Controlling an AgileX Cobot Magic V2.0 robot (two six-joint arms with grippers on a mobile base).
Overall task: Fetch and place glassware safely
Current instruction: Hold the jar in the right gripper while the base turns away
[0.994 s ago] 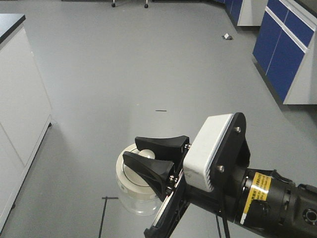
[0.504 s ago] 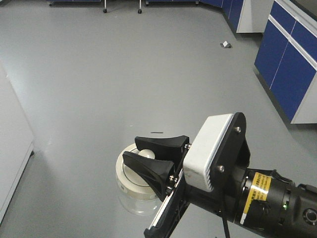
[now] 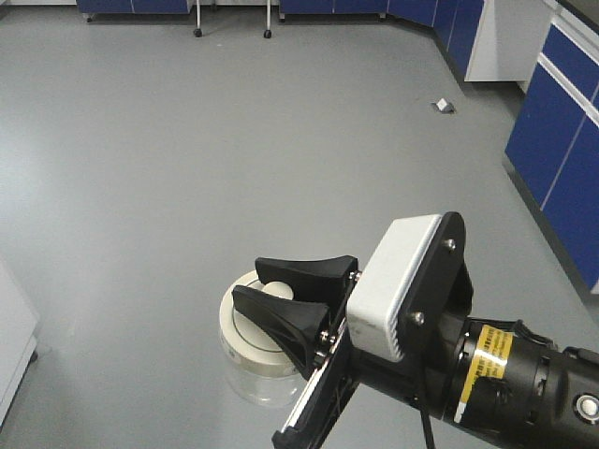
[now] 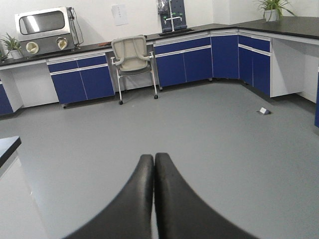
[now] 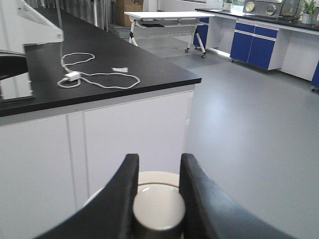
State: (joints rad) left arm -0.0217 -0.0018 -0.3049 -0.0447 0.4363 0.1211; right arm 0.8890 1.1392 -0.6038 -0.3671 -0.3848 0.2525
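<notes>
The right gripper (image 3: 251,281) has its fingers (image 5: 119,199) a little apart, clamped on either side of the centre knob (image 5: 158,208) of the cream-white lid (image 3: 236,329). It holds the clear glass jar (image 3: 255,382) by this knob. The jar hangs just beneath the fingers, seemingly clear of the grey floor (image 3: 140,168). The left gripper (image 4: 154,162) has its fingers pressed together on nothing. A black-topped bench (image 5: 99,64) stands beyond the jar.
</notes>
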